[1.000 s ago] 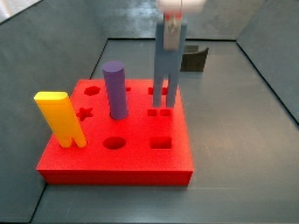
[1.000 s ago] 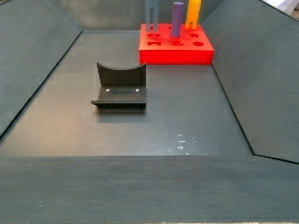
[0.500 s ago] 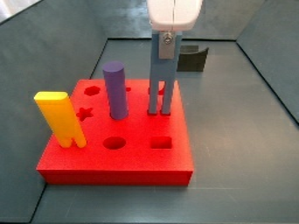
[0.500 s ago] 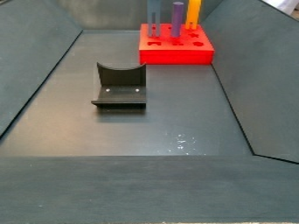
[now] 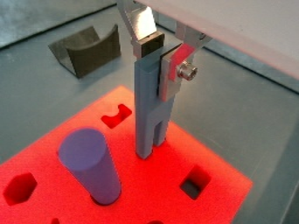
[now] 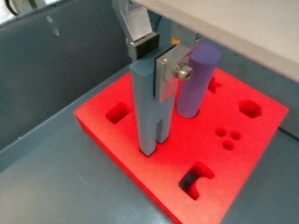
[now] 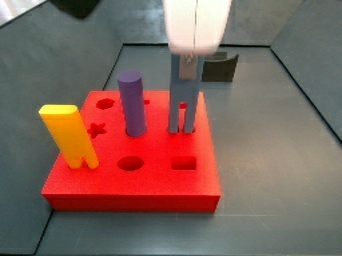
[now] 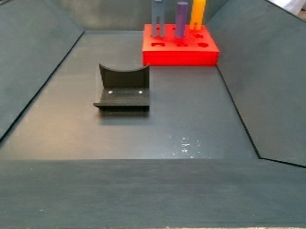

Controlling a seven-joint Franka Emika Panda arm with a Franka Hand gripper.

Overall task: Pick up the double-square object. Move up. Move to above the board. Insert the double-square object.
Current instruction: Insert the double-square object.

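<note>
The double-square object [image 7: 185, 100], a tall grey-blue peg of two parallel bars, stands upright with its lower end in the two small square holes of the red board [image 7: 134, 180]. My gripper [image 7: 187, 60] is straight above the board and shut on the peg's top. Both wrist views show the silver fingers [image 5: 176, 66] [image 6: 173, 63] pressed on either side of the peg [image 5: 152, 105] [image 6: 149, 105]. In a side view the peg [image 8: 157, 14] and the board [image 8: 182, 52] are far back, and the gripper is out of that frame.
A purple cylinder [image 7: 131, 102] stands in the board beside the peg. A yellow peg [image 7: 67, 135] stands at the board's corner. Star, round and square holes lie open. The dark fixture [image 8: 122, 88] stands on the grey floor away from the board, inside sloping walls.
My gripper has come down with the double-square object. The peg's lower end has sunk from above the board into the two small square holes.
</note>
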